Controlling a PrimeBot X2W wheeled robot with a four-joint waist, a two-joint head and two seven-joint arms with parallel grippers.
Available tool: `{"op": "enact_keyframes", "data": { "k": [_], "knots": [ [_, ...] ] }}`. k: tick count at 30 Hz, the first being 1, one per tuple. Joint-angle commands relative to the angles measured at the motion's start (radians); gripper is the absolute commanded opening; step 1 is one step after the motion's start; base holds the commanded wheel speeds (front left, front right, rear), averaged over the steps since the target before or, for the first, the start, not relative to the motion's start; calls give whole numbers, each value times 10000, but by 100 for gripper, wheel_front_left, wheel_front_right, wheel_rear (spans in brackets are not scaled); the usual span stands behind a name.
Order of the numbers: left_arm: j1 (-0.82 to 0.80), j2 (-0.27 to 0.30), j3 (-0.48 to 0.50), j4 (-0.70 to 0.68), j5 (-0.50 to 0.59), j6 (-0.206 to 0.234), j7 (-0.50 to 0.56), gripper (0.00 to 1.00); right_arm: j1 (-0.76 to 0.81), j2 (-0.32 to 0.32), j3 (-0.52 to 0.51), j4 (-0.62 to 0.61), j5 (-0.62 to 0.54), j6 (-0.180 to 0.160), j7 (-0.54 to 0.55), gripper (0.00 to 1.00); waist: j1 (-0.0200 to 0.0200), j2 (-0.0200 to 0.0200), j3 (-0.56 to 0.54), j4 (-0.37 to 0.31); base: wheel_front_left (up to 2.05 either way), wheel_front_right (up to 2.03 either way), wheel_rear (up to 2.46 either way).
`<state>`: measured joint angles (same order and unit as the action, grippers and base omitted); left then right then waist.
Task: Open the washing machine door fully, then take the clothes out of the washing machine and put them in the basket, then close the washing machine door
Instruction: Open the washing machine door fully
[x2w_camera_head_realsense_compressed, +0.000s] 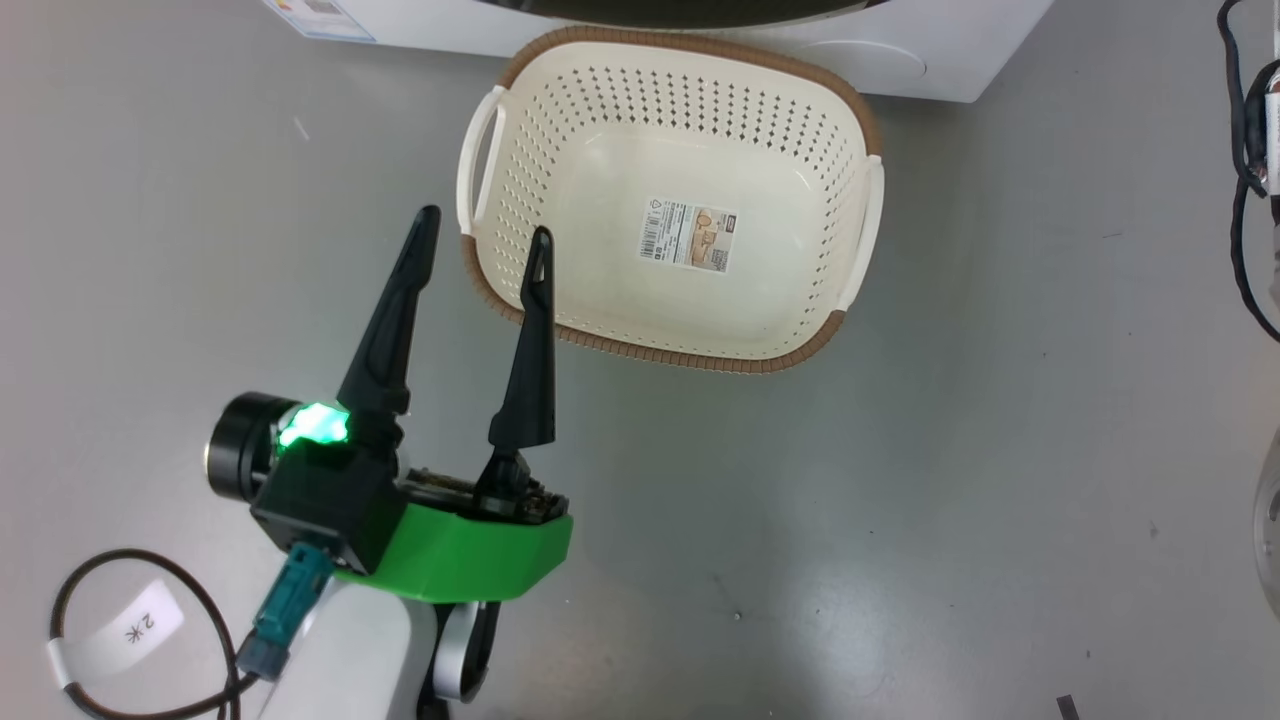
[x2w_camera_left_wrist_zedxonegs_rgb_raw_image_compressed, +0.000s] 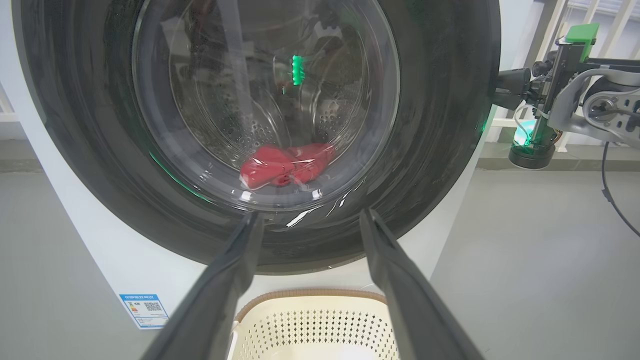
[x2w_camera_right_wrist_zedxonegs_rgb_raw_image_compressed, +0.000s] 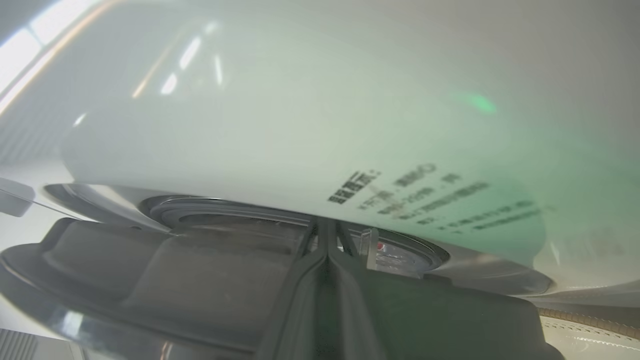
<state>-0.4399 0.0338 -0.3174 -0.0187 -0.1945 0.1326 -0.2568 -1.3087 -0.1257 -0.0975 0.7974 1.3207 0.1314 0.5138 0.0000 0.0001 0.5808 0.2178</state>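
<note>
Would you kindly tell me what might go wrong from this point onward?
The right gripper, jaws shut, sits at the edge of the large round black-rimmed glass door; it may slip off when pulling.
The left gripper hangs open in front of that door, so the swinging door might strike it.
The cream perforated plastic basket stands close to the big white washing machine; the door's lower rim may clip it.

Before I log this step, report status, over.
Left pincer open, holding nothing. Right pincer shut at washing machine door edge. Clothes inside drum, basket empty. No obstruction seen.
</note>
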Motion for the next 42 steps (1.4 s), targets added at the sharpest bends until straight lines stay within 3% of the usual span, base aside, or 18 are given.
{"op": "enact_keyframes", "data": {
  "k": [1, 24, 42],
  "knots": [
    [-138, 164, 279, -253, 8, 47, -49, 100, -286, 197, 38, -172, 48, -7, 239, 0, 0, -1, 18, 3, 0, 0, 0],
    [-129, 164, 389, -151, 65, -9, -49, 100, 327, 467, 120, -578, 526, -7, 2120, 0, 0, -1, -187, -241, 0, 0, 0],
    [134, 164, 542, 49, 100, -69, -49, 100, 1769, 656, 7, -1219, 809, -7, 2803, 0, 0, -1, -1065, -347, 0, 0, 0]
  ]
}}
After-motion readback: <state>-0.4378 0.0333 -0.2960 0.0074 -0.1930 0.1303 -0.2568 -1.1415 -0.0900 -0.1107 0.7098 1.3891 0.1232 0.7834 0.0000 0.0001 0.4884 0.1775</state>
